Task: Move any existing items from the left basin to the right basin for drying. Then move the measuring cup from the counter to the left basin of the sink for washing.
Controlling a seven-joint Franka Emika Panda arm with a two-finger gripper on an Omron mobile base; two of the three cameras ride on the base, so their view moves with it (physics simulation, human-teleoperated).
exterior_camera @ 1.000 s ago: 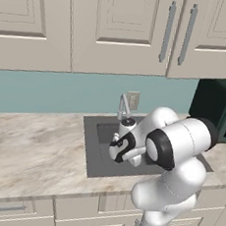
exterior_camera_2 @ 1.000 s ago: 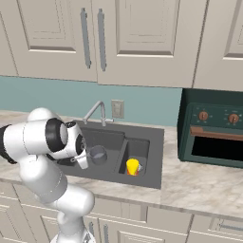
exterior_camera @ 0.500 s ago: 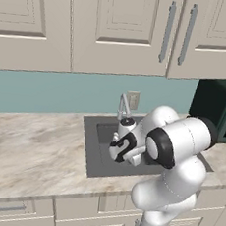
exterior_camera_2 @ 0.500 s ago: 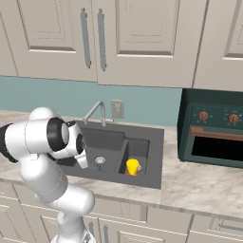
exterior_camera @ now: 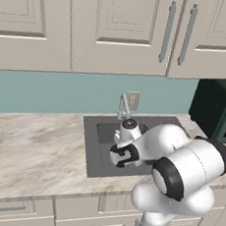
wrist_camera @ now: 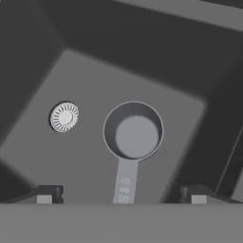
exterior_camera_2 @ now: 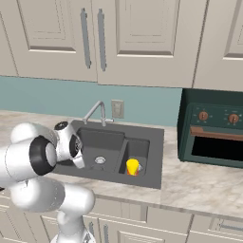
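the gripper (wrist_camera: 121, 197) has just let go. a moment ago its fingers were pinched close together over the sink (exterior_camera_2: 156, 142); now the two dark fingertips (wrist_camera: 47, 193) stand wide apart at the bottom of the hand view, and nothing sits between them. the measuring cup (wrist_camera: 133, 130) lies on the floor of the left basin (wrist_camera: 180, 118), bowl facing up and its long flat handle pointing back toward the hand, passing between the fingertips without touching either of them as far as the view shows. the round silver drain (wrist_camera: 64, 116) is beside the cup, clear of it.

in the base views the arm is bent low over the wide bowl, with the hand (exterior_camera: 123, 153) down near the front of the left basin (exterior_camera_2: 102, 142). the yellow cup-like item (exterior_camera_2: 132, 167) with its red-orange bottom stands upright in the narrow right basin (exterior_camera_2: 137, 147), apart from the hand and in the same spot as a second ago.

taken together, this reads as the release that ends the second part of the job: the old item is already in the drying bowl, and the measuring cup is now off the counter (exterior_camera: 32, 146) and resting in the washing bowl. what seems left is only to lift the open hand straight up and out, without catching the handle.
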